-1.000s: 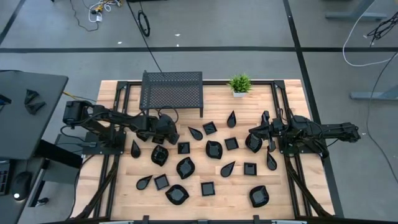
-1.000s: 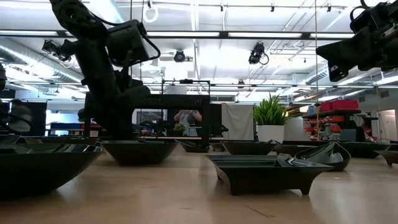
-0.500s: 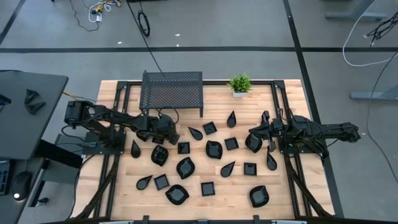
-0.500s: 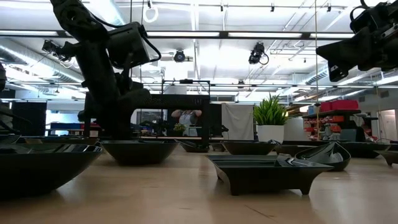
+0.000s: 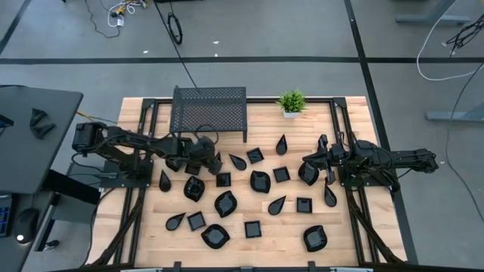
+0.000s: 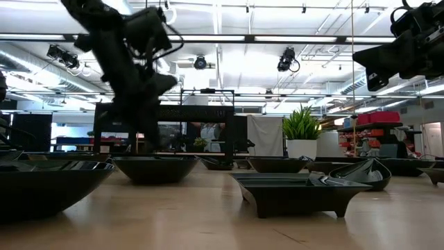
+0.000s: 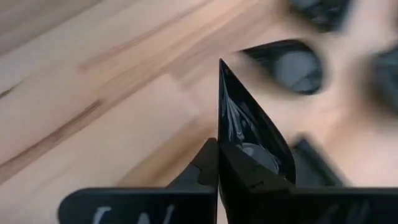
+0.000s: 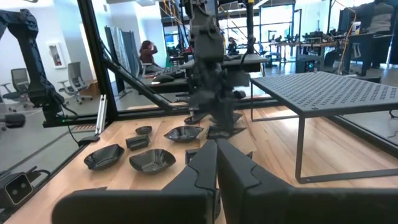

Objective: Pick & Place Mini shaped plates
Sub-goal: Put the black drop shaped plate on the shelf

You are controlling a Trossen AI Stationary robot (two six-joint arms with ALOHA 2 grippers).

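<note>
Table [image 5: 302, 227] | rack [image 5: 209, 110] by left tool [image 5: 214, 161] | plant [image 5: 291, 101] beside

Dishes crowd the middle of the table; the edges and near strip lie open.

The rack [image 5: 209, 112] stands at the far edge, with bare wood beneath it, and the plant [image 5: 291, 102] sits just right of it. Black plates [image 5: 224, 202] are scattered from the centre toward the near side, with narrow lanes of wood between them. The left gripper [image 5: 206, 157] blocks the ground near the rack's front; the right gripper [image 5: 323, 161] blocks the right side. Bare table [image 5: 265, 253] shows along the near edge.
</note>
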